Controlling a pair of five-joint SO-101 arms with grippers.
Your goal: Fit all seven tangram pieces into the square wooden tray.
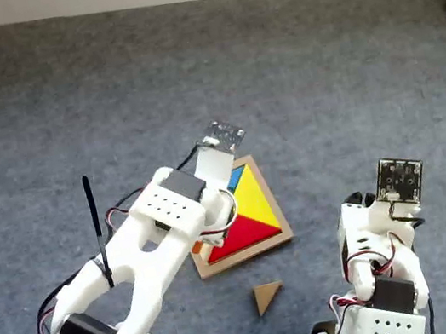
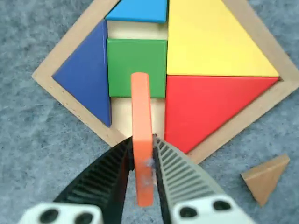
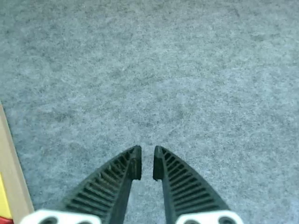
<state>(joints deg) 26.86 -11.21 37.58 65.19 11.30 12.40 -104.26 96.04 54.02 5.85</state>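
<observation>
The square wooden tray (image 1: 255,253) is seen just below the centre of the high view, turned slightly under the left arm. Five pieces are already seated flat in it: the yellow triangle (image 2: 210,42) and the red triangle (image 2: 210,102), the two largest, then the dark blue triangle (image 2: 86,74), the green square (image 2: 121,60) and the light blue piece (image 2: 138,10). Bare tray floor is seen in two gaps, one between the light blue piece and the green square, the other between the dark blue and red triangles.

By this count, two pieces are left. The orange piece (image 2: 141,121) is clamped on its thin edge by the left gripper (image 2: 141,144) above the second gap. Its long axis is aimed from the jaws toward the green square. It is judged that it must be laid flat to fit.

The small wooden triangle (image 1: 267,296) lies on the carpet at lower centre, apart from the tray. The right gripper (image 3: 146,161), at lower right, is held nearly closed over carpet with nothing in it.
</observation>
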